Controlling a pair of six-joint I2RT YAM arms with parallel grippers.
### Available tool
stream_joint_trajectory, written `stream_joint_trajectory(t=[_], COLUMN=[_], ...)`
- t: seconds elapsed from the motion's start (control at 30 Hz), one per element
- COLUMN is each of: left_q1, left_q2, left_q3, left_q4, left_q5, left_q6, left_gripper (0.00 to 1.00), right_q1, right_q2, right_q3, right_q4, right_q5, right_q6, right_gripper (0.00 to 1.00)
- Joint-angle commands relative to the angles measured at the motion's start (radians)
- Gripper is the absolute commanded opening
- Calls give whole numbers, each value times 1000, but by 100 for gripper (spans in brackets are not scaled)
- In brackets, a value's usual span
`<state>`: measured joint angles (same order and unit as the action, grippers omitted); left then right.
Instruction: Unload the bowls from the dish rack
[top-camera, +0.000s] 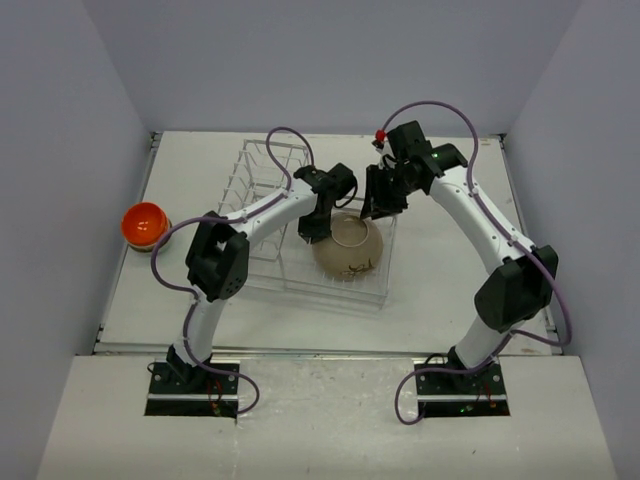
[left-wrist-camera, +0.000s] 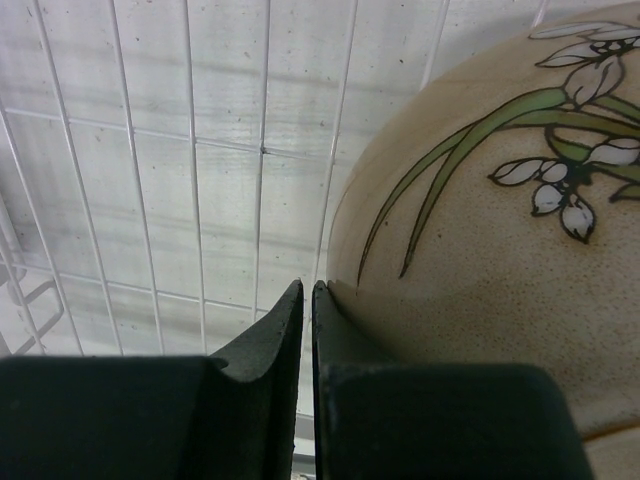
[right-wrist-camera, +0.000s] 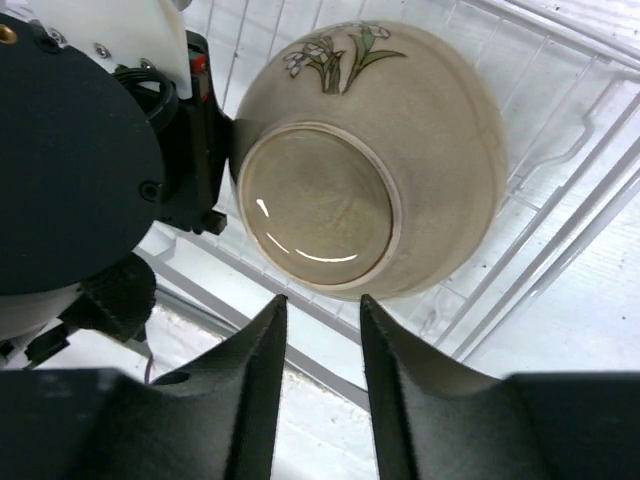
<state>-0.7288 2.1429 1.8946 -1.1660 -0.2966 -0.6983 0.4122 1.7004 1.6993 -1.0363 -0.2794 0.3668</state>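
Observation:
A large tan bowl (top-camera: 348, 250) with painted flowers lies upside down in the low basket part of the white wire dish rack (top-camera: 262, 168). My left gripper (top-camera: 318, 226) is at the bowl's left edge. In the left wrist view its jaws (left-wrist-camera: 308, 287) are nearly together, and the side of the tan bowl (left-wrist-camera: 480, 250) is just beside the narrow gap. My right gripper (right-wrist-camera: 320, 300) is open with nothing between its fingers, just above the bowl's glossy foot ring (right-wrist-camera: 320, 205). A small orange bowl (top-camera: 143, 223) sits on the table left of the rack.
The rack's taller slotted section (top-camera: 270, 160) stands behind my left arm, and its wires (left-wrist-camera: 190, 200) pass under the gripper. The left wrist housing (right-wrist-camera: 80, 150) sits close beside the bowl. Grey walls close in the table on three sides.

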Motion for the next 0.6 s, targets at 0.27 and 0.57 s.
stream_joint_trajectory(t=[0.27,0.57], left_q1=[2,2], left_q2=[8,2], left_q3=[-12,-8], left_q4=[38,75], left_q5=[66,132], left_q6=[0,16], left_gripper=[6,5], right_q1=[-36,-35], right_q2=[-163,-146], right_q3=[-99,-98], right_q4=[36,5], right_q5=[80,-13], right_q6=[83,63], right_gripper=[42,51])
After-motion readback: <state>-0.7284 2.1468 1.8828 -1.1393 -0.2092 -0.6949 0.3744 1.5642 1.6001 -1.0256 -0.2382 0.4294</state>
